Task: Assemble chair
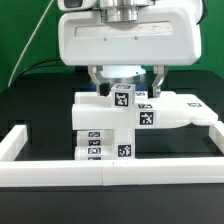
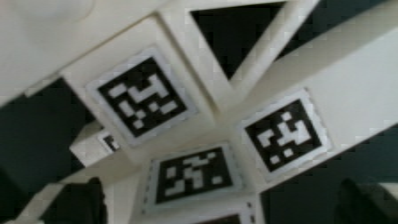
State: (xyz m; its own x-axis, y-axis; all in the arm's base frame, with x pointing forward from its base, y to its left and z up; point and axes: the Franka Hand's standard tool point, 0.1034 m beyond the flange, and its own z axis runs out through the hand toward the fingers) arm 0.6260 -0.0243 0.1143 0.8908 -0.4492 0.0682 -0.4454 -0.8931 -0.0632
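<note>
The white chair assembly [image 1: 108, 128] stands in the middle of the black table, a blocky stack with several black-and-white tags on its front and top. A flat white chair piece [image 1: 185, 110] reaches out to the exterior view's right. My gripper [image 1: 127, 82] hangs right over the top of the assembly, with one dark finger [image 1: 97, 80] on each side of the tagged top part [image 1: 122, 97]. The fingers stand wide apart and look open. The wrist view is filled with tagged white chair parts [image 2: 143, 95] seen close up and blurred. My fingers show there, blurred, at the bottom left and right edges.
A long low white border rail [image 1: 110, 172] runs along the front, with side arms at the exterior view's left [image 1: 18, 142] and right [image 1: 215, 130]. A green wall stands behind the black table [image 1: 40, 105].
</note>
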